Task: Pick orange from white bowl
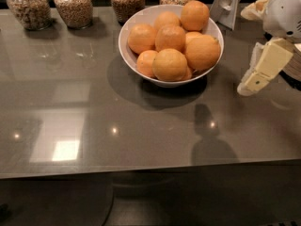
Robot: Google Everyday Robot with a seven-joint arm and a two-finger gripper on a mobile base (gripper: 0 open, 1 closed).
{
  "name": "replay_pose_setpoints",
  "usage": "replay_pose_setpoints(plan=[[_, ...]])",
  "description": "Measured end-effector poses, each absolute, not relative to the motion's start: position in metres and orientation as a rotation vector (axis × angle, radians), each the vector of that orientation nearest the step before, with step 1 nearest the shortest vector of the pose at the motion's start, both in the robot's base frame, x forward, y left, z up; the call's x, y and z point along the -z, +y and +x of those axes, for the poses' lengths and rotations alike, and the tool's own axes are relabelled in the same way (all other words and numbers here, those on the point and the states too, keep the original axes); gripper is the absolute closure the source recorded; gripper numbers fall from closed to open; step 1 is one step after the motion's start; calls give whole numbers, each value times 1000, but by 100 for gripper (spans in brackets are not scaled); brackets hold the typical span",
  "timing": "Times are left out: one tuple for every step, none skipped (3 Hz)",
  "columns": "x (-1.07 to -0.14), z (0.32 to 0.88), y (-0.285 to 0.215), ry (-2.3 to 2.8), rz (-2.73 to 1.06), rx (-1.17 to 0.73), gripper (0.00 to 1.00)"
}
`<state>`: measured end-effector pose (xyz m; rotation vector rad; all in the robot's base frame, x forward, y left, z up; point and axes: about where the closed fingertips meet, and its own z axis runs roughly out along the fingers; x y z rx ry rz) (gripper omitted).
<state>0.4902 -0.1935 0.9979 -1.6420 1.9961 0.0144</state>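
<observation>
1. The grey counter [141, 140] fills most of the view.
2. The white bowl [126, 55] sits near the far edge, right of centre.
3. The gripper [248, 85] hangs by the right edge, apart from the bowl; it is fully open.
4. The orange [202, 52] lies at the bowl's right side. It is near-round, with the stem nub seemingly toward the far-right corner.

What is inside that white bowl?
The white bowl holds about eight oranges, heaped above its rim. They cover the bowl's bottom, so anything beneath is hidden. The end effector hangs beside it, outside the bowl.
</observation>
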Motion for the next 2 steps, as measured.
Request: replay_pose_setpoints(plan=[[-1006,524,-185,1913,-1566,-45,0],[-1003,555,-175,1893,-1479,-67,0]])
